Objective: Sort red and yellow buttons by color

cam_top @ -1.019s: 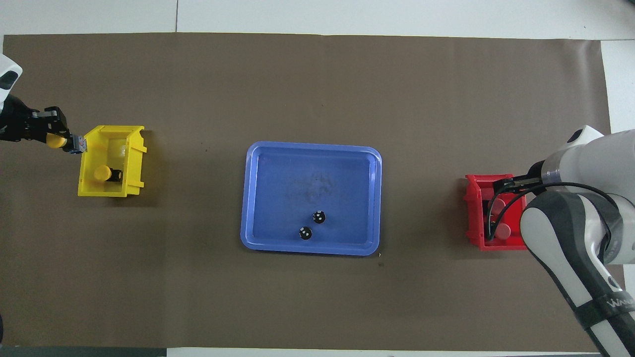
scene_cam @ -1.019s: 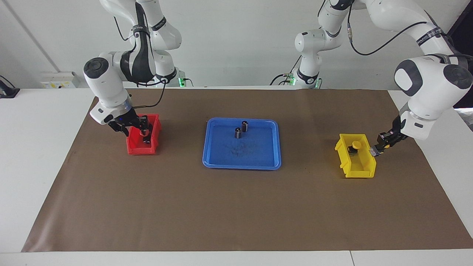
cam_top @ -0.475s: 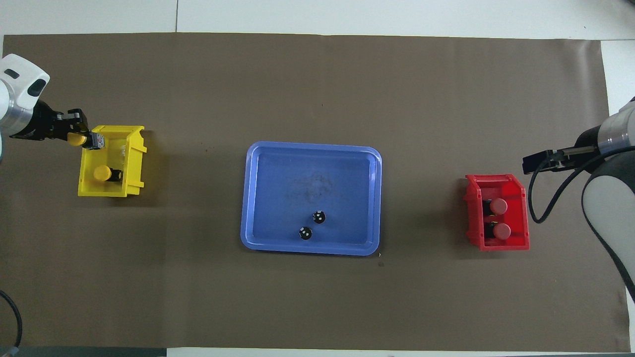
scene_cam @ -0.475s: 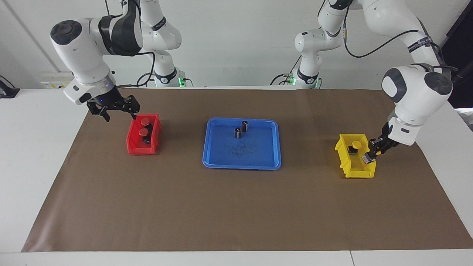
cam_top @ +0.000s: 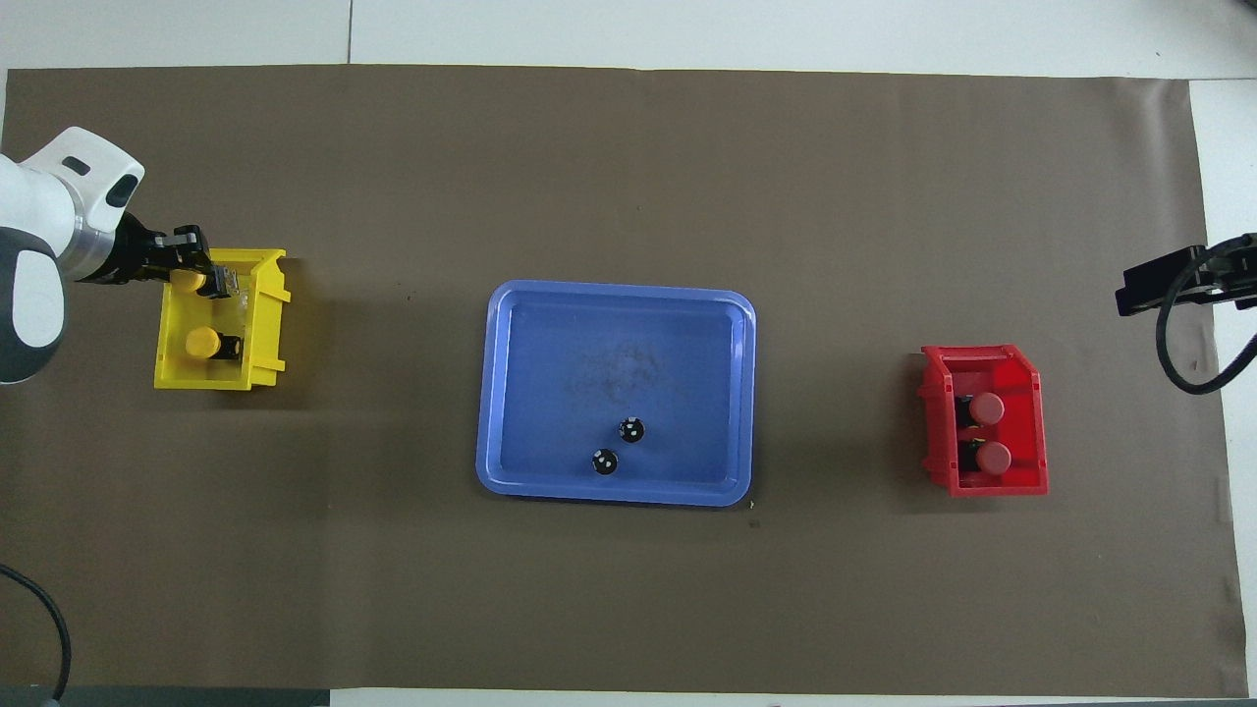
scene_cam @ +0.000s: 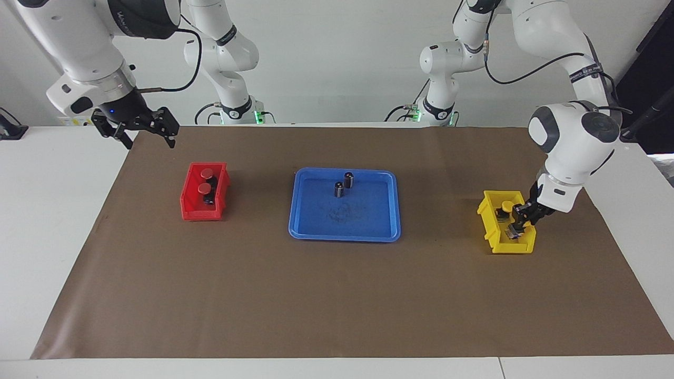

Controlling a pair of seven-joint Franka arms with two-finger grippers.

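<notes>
Lowering my left pincer, clamped on a yellow button, into the yellow bin; free floor lies at six o'clock. Right pincer rises, apart.

2 red buttons, 2 yellow buttons

Two red buttons in red bin; yellow button in yellow bin; second yellow button apparently gripper-held above.
</notes>
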